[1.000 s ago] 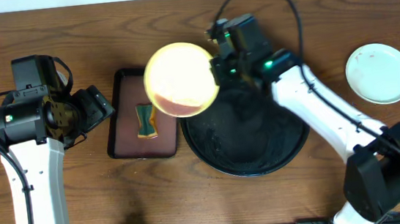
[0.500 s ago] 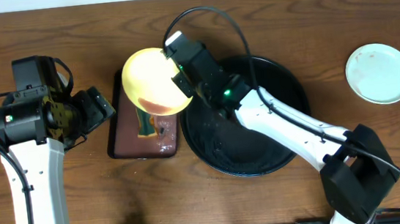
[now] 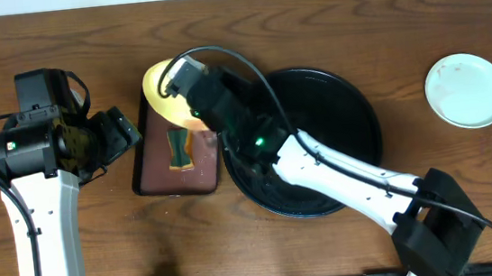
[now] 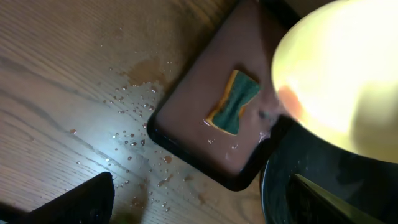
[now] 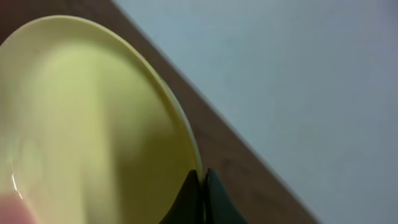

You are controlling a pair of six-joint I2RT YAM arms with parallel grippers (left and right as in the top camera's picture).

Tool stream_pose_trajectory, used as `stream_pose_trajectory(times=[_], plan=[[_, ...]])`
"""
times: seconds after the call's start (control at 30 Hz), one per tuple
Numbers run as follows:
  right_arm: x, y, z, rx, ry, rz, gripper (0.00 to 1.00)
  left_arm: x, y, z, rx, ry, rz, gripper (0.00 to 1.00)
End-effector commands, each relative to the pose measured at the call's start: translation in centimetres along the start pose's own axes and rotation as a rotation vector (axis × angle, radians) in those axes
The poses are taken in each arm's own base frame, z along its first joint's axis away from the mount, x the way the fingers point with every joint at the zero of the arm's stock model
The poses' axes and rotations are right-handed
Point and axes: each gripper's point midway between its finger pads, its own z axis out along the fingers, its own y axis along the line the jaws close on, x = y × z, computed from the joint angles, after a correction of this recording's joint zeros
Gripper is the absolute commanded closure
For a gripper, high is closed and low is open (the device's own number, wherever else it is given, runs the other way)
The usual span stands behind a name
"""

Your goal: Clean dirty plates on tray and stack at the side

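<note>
At the right gripper: jaws pressed together, pinching the rim of the yellow plate between two dark fingertips.

Item 1, yellow plate. Held clear of the table and tilted, above the far right part of the brown tray, just beside the black tray's upper left rim. Red-brown smear on its face, seen in the left wrist view near the lower edge. Partly hidden by the right arm in the overhead view, with much of its face showing.

Item 2, left gripper. Jaws spread wide, holding nothing. It hangs just off the brown tray's left edge, with both fingertips showing at the bottom of its wrist view.

Item 3, brown tray. Rectangular, dark, with a raised rim, lying left of the black tray and close against it. It holds one sponge, green with a yellow edge, near its middle. The surface looks wet.

Item 4, black tray. Large and round, at mid-table. The right arm crosses it.

Item 5, mint-blue plate. Flat on the table at the far right, well apart from the black tray, with a faint reddish mark near its centre.

Item 6, droplets. Scattered on the wood beside the brown tray's corner.
</note>
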Motion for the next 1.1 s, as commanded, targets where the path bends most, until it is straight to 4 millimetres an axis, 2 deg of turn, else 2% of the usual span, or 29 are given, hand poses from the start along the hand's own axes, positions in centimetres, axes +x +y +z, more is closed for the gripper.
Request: stream_pose_trajectory(times=[0.0,0.13,0.43,1.07], plan=[[-2.1,-3.7,-1.9,0.158,-0.014,-0.063,0.99,-0.3,-0.2,-0.5,0.014,-0.011,0.007,0.11],[-3.2,-3.3,-2.6,0.176,-0.037,-0.116,0.99,-0.3,-0.2,-0.5,0.014,-0.011,0.007,0.11],[-4.4,-3.0,-3.8,0.219,-0.058,-0.118,0.99,-0.3,-0.2,-0.5,0.014,-0.011,0.007,0.11],[-5.3,-3.2,-4.2,0.236,-0.087,-0.133,0.99,-0.3,-0.2,-0.5,0.014,-0.011,0.007,0.11]])
